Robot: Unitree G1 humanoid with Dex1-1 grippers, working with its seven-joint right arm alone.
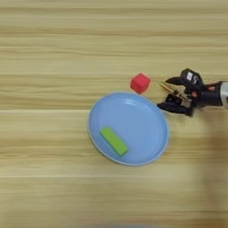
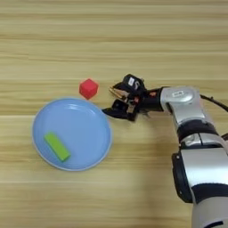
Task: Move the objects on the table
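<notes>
- The right end effector [image 2: 112,99] hangs just off the right side of the blue plate, its two black fingers [image 1: 173,81] spread apart with a thin gold-coloured piece between them.
- One finger points toward the red cube; the other [image 2: 116,113] reaches down to the plate's right rim, and whether it touches the rim I cannot tell.
- Behind the fingers there is a black wrist block with a small white label, some orange bits, and then the silver forearm [image 2: 182,100] running off to the right and bending down toward the bottom edge.
- The red cube [image 1: 140,83] sits on the bare desk, just beyond the upper right rim of the plate, close to the rim but apart from it, and a short way left of the upper finger without touching it.
- The blue plate [image 1: 147,116] is round and shallow, lying flat near the middle of the desk.
- The lime-green bar [image 1: 113,141] lies flat inside the plate, in its lower left part, set on a diagonal from upper left to lower right.
- The desk [image 1: 53,49] is light-brown wood with plank lines running across.
- The arm throws a soft shadow on the wood below it.
</notes>
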